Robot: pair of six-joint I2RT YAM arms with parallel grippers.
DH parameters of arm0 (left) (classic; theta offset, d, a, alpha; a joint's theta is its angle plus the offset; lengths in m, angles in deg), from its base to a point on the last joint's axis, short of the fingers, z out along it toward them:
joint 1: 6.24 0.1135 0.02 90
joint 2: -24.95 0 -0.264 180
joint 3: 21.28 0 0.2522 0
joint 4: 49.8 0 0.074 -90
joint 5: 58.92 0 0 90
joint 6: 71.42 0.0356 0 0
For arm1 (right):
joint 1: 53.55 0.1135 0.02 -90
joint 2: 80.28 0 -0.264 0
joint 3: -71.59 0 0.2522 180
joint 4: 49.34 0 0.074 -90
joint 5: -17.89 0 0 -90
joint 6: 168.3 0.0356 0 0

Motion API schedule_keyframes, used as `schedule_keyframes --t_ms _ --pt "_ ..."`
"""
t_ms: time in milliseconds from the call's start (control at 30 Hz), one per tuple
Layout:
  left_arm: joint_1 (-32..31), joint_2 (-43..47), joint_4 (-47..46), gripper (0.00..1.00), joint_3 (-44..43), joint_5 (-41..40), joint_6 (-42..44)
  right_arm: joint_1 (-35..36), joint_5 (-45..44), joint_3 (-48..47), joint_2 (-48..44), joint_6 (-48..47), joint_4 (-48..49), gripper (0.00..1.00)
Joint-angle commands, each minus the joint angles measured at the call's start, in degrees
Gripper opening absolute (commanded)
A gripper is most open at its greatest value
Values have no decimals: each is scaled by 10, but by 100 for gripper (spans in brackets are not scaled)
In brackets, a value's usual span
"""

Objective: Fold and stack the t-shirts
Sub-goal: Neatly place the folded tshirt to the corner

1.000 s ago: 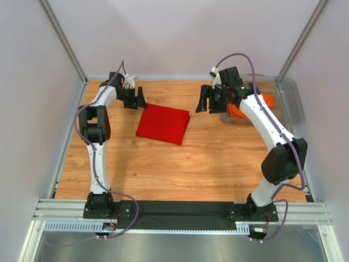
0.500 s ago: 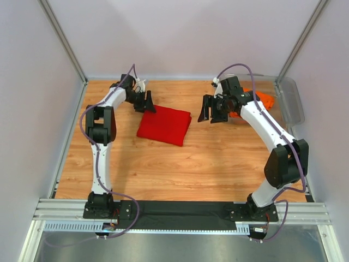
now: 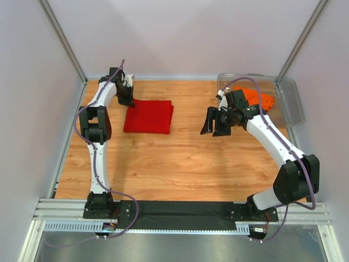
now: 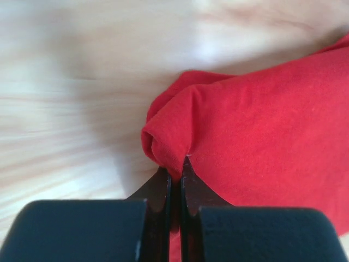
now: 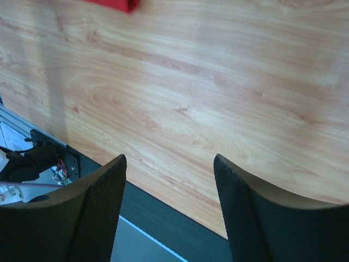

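Note:
The folded red t-shirt (image 3: 148, 115) lies on the wooden table at the back left. My left gripper (image 3: 128, 100) is at its far left corner, shut on the cloth; in the left wrist view the red t-shirt (image 4: 262, 125) bunches up between the closed jaws of the left gripper (image 4: 175, 168). The orange t-shirt (image 3: 257, 98) sits crumpled in the clear bin (image 3: 292, 98) at the back right. My right gripper (image 3: 214, 121) hangs open over bare table left of the bin; in its wrist view the right gripper (image 5: 170, 164) holds nothing, and a corner of the red t-shirt (image 5: 117, 4) shows at the top edge.
Grey walls with metal posts close in the table on three sides. The black base rail (image 3: 185, 210) carrying both arms runs along the near edge, also visible as the base rail (image 5: 163, 218) in the right wrist view.
The left gripper closed on the red t-shirt's corner and dragged the shirt left and toward the back. The right gripper moved nearer and away from the bin, staying open.

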Motion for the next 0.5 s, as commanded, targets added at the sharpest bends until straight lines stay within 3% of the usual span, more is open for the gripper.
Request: schedule_keyframes --t_ms 0,133,333,467 --pt "38 23 -10 0 -65 -126 86 5 16 21 -25 19 -8 66" --pt "49 -18 -13 0 -129 -164 150 6 -14 -3 -12 1 -40 66" --pt "58 -42 -96 0 -128 -243 260 5 -21 -46 43 -5 -73 65" --pt "87 -79 -133 0 -170 -251 279 7 -23 -65 76 -5 -81 63"
